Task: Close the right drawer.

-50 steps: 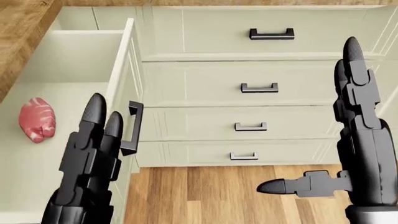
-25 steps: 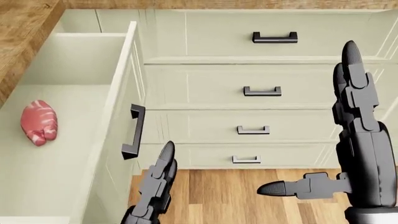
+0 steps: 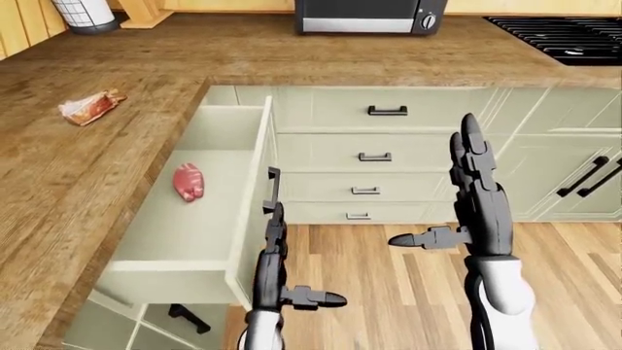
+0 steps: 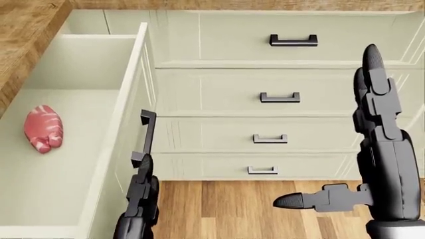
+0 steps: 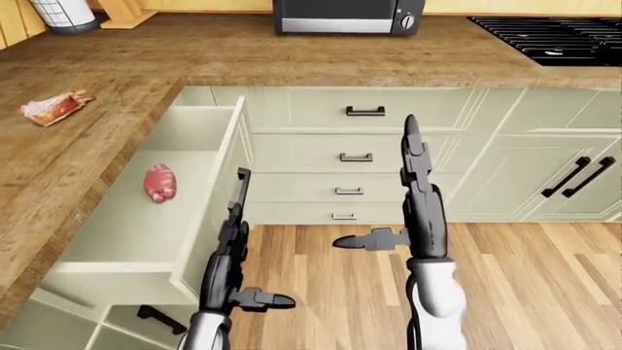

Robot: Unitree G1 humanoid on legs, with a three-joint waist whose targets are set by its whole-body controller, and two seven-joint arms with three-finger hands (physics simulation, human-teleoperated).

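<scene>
Inside open drawer (image 3: 184, 240): raw meat (image 3: 189, 181).

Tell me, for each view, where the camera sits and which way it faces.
Head view: on the head, tilted down at the open drawer with meat; both hands show.
Left-eye view: on the head, wider, reaching the microwave; left hand and right hand show.
Right-eye view: nearly the same, shifted sideways.
All share the drawer and both hands.

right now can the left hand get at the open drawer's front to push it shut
Probably yes. The left hand stands flat beside the drawer front, fingertips just below its handle, and nothing lies between them.
</scene>
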